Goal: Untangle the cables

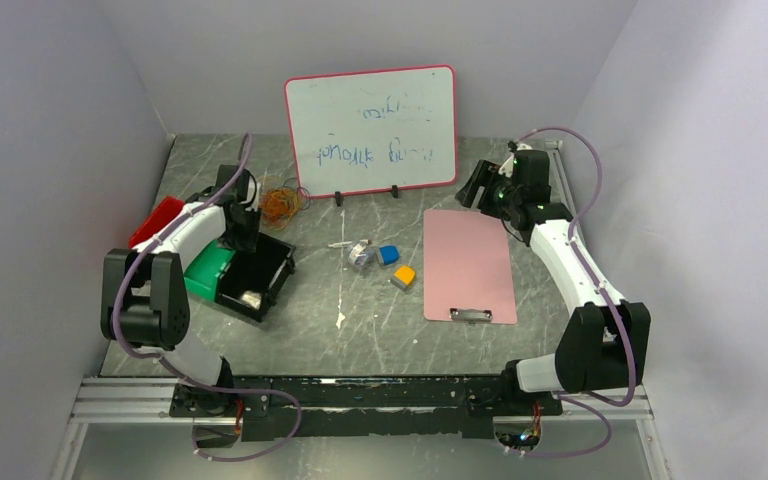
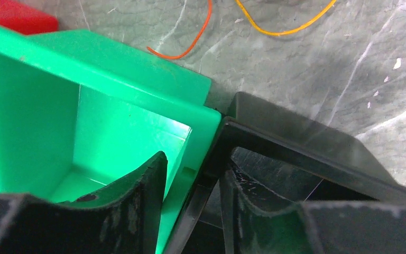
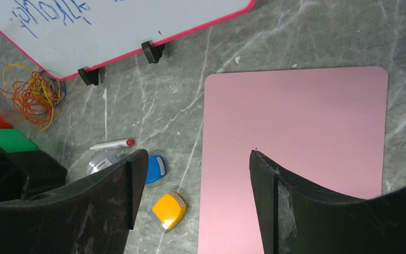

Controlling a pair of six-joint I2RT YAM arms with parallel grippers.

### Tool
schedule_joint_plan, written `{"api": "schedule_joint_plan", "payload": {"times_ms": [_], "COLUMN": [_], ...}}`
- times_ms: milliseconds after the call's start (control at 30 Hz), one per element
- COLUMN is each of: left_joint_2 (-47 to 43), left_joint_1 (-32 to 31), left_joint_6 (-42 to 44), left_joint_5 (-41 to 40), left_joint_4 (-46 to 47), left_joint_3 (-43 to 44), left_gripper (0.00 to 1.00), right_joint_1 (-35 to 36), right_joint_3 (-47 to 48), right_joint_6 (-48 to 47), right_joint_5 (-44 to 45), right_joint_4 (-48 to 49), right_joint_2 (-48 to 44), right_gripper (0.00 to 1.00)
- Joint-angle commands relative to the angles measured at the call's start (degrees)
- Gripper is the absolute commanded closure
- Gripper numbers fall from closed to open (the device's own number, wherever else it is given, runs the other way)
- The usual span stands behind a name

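Note:
The cables (image 1: 282, 203) lie in a fist-sized orange and yellowish tangle on the table just left of the whiteboard, and they show in the right wrist view as cables (image 3: 31, 95). One orange strand (image 2: 190, 45) and one yellow strand (image 2: 285, 32) cross the top of the left wrist view. My left gripper (image 1: 243, 238) is down on two bins in front of the tangle, apart from it. The left gripper (image 2: 194, 159) has one finger inside the green bin (image 2: 111, 79) and the other inside the black bin (image 2: 306, 143), pinching their adjoining walls. My right gripper (image 1: 480, 185) hangs open and empty over the pink clipboard (image 3: 296, 132).
A whiteboard (image 1: 370, 130) stands at the back. The pink clipboard (image 1: 468, 262) lies right of centre. A blue block (image 1: 388, 254), a yellow block (image 1: 405, 276), a grey roll (image 1: 360, 255) and a marker (image 3: 111, 144) sit mid-table. A red bin (image 1: 157, 220) is at the far left.

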Motion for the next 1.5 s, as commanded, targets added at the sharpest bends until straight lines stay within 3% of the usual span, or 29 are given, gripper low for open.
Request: {"api": "schedule_joint_plan", "payload": {"times_ms": [0,233,333,400,833,1167,1467], "left_joint_2": [-1.01,-0.27,0.94,1.53,4.10,7.91,3.46], "left_joint_1": [-0.20,-0.73,-2.11,-3.35,-11.43,-13.71,-13.49], "left_joint_6": [-1.92,-3.62,-6.43,-8.32,-24.44,-27.71,-30.48], "left_joint_5": [-1.31,1.57,-1.17,-2.39,-1.98,-4.15,-11.45], "left_joint_4": [-0.25,-1.21,-2.83,-3.79,-8.83,-8.46,-9.69], "left_joint_3": [-0.05,1.59,3.05,3.94,11.68,11.97,8.91], "left_gripper": [0.59,0.75,0.88,0.91,0.91,0.89,0.89], "right_joint_1": [0.58,0.68,0.72,0.75,1.57,1.90,2.65], "right_joint_3": [1.13,0.97,0.80,0.63,-0.06,-0.12,-0.05], "right_joint_6": [-0.23,0.06,0.11,0.21,0.90,0.83,1.32], "right_joint_5": [-0.41,-0.55,-0.37,-0.14,2.21,3.85,3.88], "right_joint_4": [0.93,1.10,1.19,1.20,0.57,-0.53,-0.13], "right_joint_2": [0.23,0.26,0.11,-0.03,-0.80,-1.75,-1.06], "right_gripper": [0.26,0.26,0.26,0.26,0.26,0.25,0.25]}}
